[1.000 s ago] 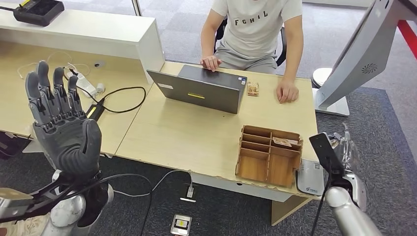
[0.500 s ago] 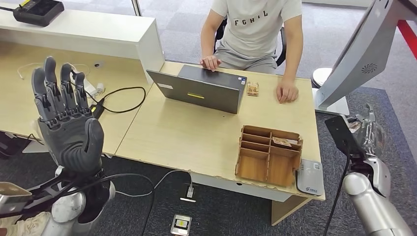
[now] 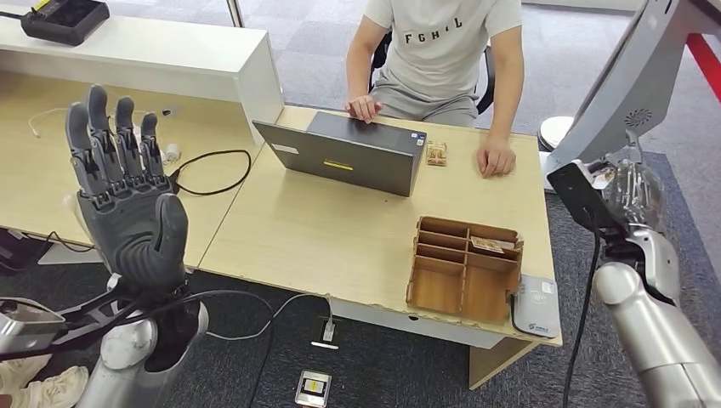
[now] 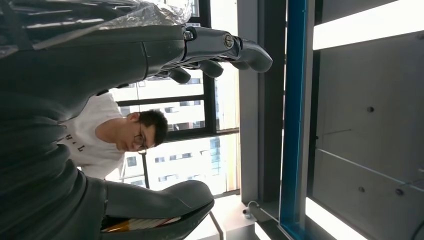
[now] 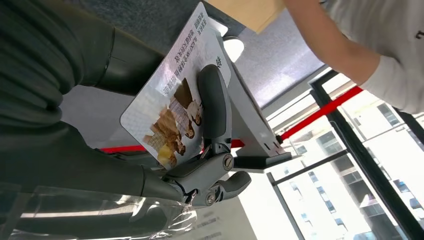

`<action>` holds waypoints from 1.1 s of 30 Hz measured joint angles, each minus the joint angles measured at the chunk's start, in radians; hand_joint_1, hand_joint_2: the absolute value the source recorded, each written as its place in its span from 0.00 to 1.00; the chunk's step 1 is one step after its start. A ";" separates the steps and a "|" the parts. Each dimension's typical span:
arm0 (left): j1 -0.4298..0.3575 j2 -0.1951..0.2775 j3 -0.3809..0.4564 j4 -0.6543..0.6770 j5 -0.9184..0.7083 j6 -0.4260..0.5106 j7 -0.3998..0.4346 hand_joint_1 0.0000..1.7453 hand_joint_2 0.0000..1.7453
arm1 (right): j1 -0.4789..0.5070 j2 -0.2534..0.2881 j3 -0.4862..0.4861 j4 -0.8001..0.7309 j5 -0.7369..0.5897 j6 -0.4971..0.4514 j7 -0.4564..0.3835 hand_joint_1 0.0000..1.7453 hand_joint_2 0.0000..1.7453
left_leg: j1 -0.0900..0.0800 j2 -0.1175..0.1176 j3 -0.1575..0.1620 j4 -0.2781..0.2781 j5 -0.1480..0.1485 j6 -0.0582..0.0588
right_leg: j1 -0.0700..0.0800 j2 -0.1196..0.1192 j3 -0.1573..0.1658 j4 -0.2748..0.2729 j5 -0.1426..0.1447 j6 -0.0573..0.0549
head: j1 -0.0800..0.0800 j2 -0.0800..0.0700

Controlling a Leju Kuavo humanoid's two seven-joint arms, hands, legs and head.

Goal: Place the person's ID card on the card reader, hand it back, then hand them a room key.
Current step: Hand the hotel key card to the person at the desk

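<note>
Right hand: raised beside the counter's right end; a card is pinched between thumb and finger, clear of the counter. Left hand: held upright, fingers extended and apart, nothing grasped. Card reader: flat at the counter's near right corner, touching the wooden organizer. Laptop: set before a seated person. A small item is seen beside the laptop.
</note>
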 joint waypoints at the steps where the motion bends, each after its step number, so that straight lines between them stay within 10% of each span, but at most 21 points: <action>1: -0.002 -0.001 -0.001 0.001 0.000 0.006 -0.002 0.00 1.00 | -0.016 0.009 0.008 0.004 0.006 0.007 -0.001 1.00 1.00 | 0.000 0.000 0.000 0.000 0.000 0.000 | 0.000 0.000 0.000 0.000 0.000 0.000 | 0.000 0.000; 12: -0.004 -0.001 -0.009 0.001 0.013 0.066 -0.015 0.00 1.00 | -0.141 0.100 0.079 0.072 0.005 0.038 -0.012 1.00 1.00 | 0.000 -0.001 -0.001 0.000 0.001 -0.001 | 0.000 -0.001 -0.001 0.000 0.000 0.000 | 0.000 0.000; 33: -0.011 0.000 -0.024 0.004 0.034 0.088 -0.010 0.00 1.00 | -0.149 0.089 0.107 0.108 0.032 0.055 0.027 1.00 1.00 | 0.000 -0.001 -0.001 0.000 0.001 -0.001 | 0.000 0.000 -0.001 0.000 0.000 0.000 | 0.000 0.000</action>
